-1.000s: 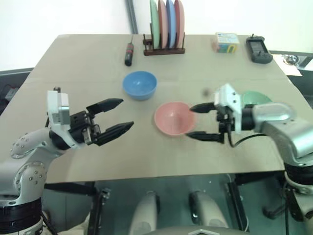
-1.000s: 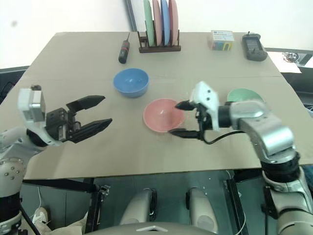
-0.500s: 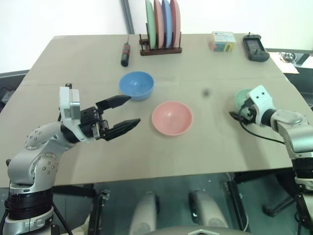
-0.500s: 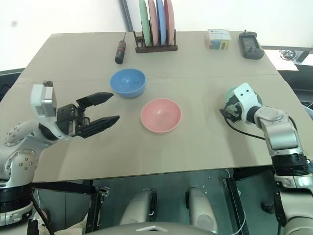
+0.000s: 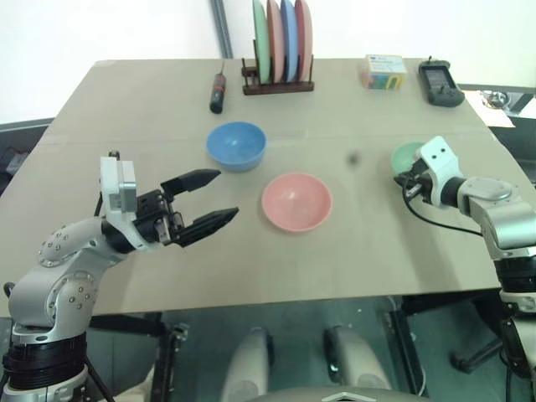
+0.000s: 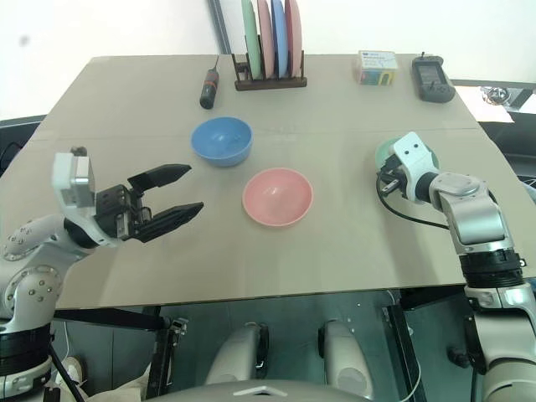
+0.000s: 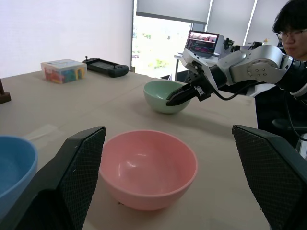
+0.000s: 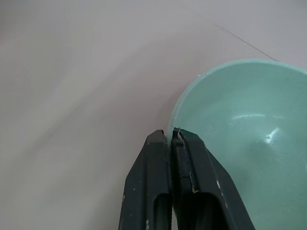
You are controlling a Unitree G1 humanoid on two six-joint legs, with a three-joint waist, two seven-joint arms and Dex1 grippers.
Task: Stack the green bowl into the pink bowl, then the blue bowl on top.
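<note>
Tabletop bears no legible writing; right pincer clamps green bowl rim, left pincer apart

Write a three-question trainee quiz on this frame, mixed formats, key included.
1. True or false: the right hand is shut on the rim of the green bowl.
2. Which bowl lies nearest the open left hand? A. green bowl B. pink bowl C. neither, they are stacked
3. Fill in: the screwdriver lies beside the rack of ____.

Key
1. True; the wrist view shows its fingers pinching the rim.
2. B
3. plates
</note>
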